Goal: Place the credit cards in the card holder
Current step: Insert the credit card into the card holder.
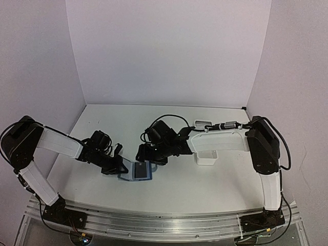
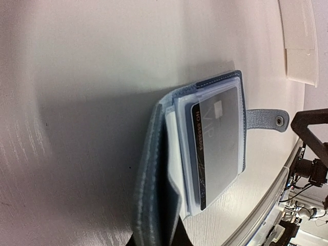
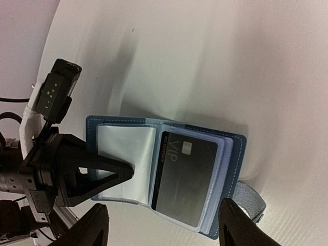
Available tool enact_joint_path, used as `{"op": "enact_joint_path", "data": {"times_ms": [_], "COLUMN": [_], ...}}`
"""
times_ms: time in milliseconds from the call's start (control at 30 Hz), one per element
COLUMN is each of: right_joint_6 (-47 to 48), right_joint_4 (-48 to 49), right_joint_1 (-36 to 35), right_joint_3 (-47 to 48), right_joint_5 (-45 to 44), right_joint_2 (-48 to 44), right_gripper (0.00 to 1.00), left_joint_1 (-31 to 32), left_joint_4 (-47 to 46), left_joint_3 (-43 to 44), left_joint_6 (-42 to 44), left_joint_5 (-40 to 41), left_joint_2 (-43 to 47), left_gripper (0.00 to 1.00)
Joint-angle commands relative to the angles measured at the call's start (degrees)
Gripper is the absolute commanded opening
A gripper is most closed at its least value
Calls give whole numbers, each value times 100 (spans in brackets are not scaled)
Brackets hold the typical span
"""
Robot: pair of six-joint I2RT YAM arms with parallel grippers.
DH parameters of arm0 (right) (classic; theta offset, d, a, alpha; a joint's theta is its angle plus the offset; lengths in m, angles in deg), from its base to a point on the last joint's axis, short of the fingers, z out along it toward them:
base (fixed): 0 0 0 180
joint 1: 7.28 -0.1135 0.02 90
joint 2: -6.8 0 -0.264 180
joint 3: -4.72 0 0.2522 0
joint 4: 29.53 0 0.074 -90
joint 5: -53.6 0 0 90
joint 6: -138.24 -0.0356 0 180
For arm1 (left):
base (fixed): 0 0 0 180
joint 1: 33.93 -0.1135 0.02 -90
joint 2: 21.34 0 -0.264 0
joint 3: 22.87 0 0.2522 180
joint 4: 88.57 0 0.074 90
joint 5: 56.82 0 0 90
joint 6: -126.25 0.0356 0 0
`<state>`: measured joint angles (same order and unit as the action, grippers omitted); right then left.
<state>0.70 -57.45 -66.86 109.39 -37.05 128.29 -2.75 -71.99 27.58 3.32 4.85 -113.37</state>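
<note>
One credit card (image 3: 187,177) visible to me: grey, "VIP" print, tucked in clear sleeve of open card holder (image 3: 237,154) on white table (image 1: 205,189). Top view blurs card; wrist views resolve it. My left gripper (image 3: 128,171) clamps holder's left flap, lower finger hidden. My right gripper (image 3: 163,206) spread wide above. White tray (image 1: 206,156) half behind right arm. Pale walls.

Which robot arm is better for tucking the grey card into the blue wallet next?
The right, probably. The right gripper hangs open over the card, a finger on either side. The left gripper is busy pinching the card holder's other flap open.
</note>
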Motion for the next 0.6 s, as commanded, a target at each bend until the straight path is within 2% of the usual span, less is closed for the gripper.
{"op": "enact_joint_path", "data": {"times_ms": [0, 367, 567], "right_joint_6": [-554, -917, -989], "right_joint_4": [889, 991, 991], "right_joint_1": [-34, 52, 73], "right_joint_3": [-287, -616, -787], "right_joint_5": [829, 965, 760], "right_joint_2": [51, 330, 279], "right_gripper": [67, 63, 63], "left_joint_1": [9, 3, 2], "left_joint_4": [-167, -176, -164], "left_joint_3": [-77, -67, -71], "left_joint_6": [33, 44, 47], "left_joint_5": [129, 137, 150], "left_joint_2": [-54, -61, -62], "left_gripper": [0, 0, 0]}}
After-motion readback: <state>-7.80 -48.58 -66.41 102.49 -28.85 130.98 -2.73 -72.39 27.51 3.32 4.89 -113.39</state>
